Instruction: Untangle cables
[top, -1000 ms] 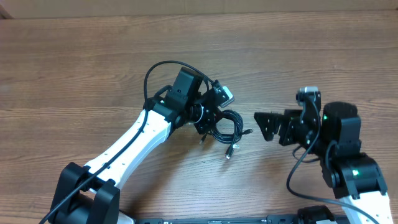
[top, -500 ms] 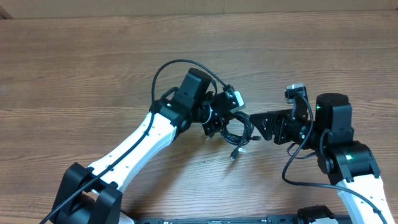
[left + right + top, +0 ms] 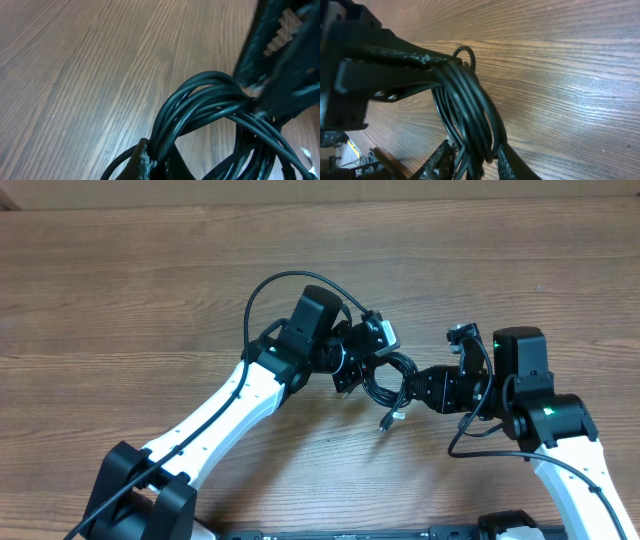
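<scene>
Tightly looped, the glossy black cables [image 3: 386, 376] are pinched by rough left fingers [image 3: 142, 167] only, the right fingers [image 3: 442, 157] still open around them.

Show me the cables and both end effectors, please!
cables [image 3: 388, 367], overhead view, on the coiled bundle.
left end effector [image 3: 358, 377], overhead view, between its fingertips at the coil's left side.
right end effector [image 3: 408, 386], overhead view, between its fingertips at the coil's right side.

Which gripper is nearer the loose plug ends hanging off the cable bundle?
Right, narrowly. The right gripper straddles the cable bundle on its right side, close by the plug ends; the left gripper grips the bundle's left side, farther off.
</scene>
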`<act>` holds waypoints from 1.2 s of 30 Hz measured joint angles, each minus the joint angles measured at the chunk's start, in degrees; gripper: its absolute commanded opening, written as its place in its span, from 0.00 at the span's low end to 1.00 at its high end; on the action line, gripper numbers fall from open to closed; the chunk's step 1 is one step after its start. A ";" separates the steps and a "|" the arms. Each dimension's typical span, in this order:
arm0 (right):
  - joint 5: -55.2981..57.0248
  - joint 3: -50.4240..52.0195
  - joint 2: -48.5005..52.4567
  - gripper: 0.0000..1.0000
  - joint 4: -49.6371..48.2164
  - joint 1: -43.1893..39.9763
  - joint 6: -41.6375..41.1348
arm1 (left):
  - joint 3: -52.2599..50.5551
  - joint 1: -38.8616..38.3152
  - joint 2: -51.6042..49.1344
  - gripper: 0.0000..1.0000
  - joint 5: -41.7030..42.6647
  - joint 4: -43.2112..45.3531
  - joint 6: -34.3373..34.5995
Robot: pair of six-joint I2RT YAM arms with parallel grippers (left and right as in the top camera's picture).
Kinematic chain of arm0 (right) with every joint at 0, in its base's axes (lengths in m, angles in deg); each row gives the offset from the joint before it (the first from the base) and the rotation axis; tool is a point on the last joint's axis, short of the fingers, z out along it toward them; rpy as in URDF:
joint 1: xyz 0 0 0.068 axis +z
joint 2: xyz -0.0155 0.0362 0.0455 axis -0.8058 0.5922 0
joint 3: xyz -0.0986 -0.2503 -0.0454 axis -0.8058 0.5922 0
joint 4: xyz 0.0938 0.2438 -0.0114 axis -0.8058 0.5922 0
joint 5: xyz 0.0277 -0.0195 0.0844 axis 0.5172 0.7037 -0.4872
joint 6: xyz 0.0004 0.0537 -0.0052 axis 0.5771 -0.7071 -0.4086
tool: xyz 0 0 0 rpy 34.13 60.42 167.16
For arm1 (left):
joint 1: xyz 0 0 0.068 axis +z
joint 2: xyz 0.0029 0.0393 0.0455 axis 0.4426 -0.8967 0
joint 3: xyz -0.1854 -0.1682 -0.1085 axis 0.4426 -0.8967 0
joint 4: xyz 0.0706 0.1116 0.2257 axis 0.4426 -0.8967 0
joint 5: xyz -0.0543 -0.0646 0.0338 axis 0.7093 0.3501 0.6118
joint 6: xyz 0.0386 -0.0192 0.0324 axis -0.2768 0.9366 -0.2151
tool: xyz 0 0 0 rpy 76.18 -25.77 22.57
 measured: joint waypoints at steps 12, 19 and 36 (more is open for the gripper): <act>0.02 0.00 0.79 0.13 1.36 -0.02 0.00 | 0.00 0.11 0.00 0.04 1.09 0.28 0.28; 0.00 0.00 0.79 0.14 3.06 -0.02 0.02 | 0.00 0.11 0.00 0.04 1.51 2.93 3.78; 1.57 -0.02 0.79 0.06 4.15 0.02 -0.07 | 0.00 0.28 0.00 0.04 1.22 1.11 10.25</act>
